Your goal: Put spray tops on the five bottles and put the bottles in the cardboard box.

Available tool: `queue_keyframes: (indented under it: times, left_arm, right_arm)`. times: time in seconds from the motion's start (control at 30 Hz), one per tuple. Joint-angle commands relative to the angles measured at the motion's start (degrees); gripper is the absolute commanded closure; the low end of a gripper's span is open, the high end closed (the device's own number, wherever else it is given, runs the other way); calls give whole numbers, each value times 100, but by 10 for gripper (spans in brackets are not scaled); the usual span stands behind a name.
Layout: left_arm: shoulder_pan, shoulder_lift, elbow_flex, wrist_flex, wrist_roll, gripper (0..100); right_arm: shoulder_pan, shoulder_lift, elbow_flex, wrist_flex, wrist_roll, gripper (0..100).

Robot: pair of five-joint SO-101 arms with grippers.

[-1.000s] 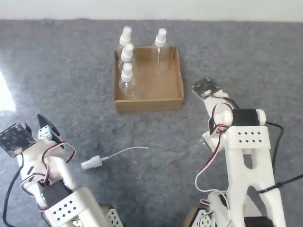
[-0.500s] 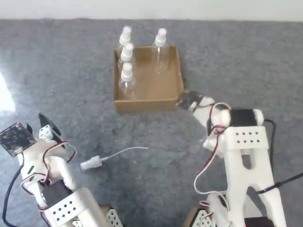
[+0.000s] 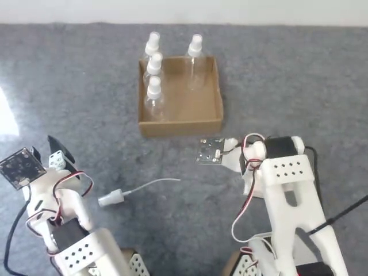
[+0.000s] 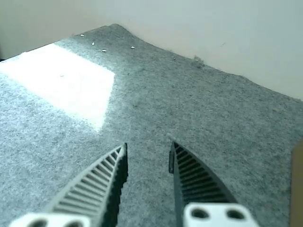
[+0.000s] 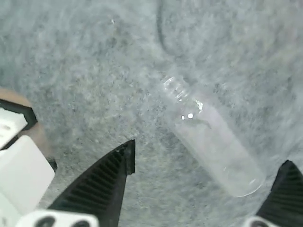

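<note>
**Last bottle lies loose under a wide-open claw**

The fifth bottle lies on its side on the grey table, uncapped, near and right of the cardboard box. The right claw hangs over it with its jaws spread wide and holds nothing; the bottle runs slantwise between them. The left claw is parted a little, also empty, and points out over bare felt at the far left. The remaining spray top lies near and left of the box, its thin tube trailing towards the right.

The main risk is the round, clear bottle. If the jaws close across it at that slant, or catch it by the shoulder, it will likely roll or squirt free. The long tube may bend or miss the narrow neck when the top goes on.

Four capped bottles stand in the box: three along the left wall, one at the far right. Free room inside is the near right; a careless entry could topple the standing ones. The right wrist sits just near of the box's front wall, so a lift must clear that edge. Open felt between arms and box leaves room for capping.
</note>
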Motion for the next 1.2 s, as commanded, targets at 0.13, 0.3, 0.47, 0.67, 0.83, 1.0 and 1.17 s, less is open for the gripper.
queue_keyframes:
  times: [0.13, 0.3, 0.47, 0.67, 0.83, 1.0, 1.17]
  left_arm:
    - [18, -88, -154, -158, 18, 866]
    - [18, -88, -154, -158, 18, 866]
    - [26, -88, -154, -158, 18, 866]
    - [35, -88, -154, -158, 18, 866]
    - [35, -88, -154, -158, 18, 866]
    - [35, -88, -154, -158, 18, 866]
    - [35, -88, -154, -158, 18, 866]
  right_arm:
    - [-22, 866, -53, -356, 246, 596]
    - [-48, 1393, -53, -725, 246, 596]
    - [22, 1895, -53, -1174, 237, 597]
    - [189, 2352, -53, -1578, 9, 597]
    - [198, 2457, -79, -1807, -413, 689]
    - [171, 2431, -88, -1842, -703, 836]
    - [180, 2431, -88, -1895, -1055, 843]
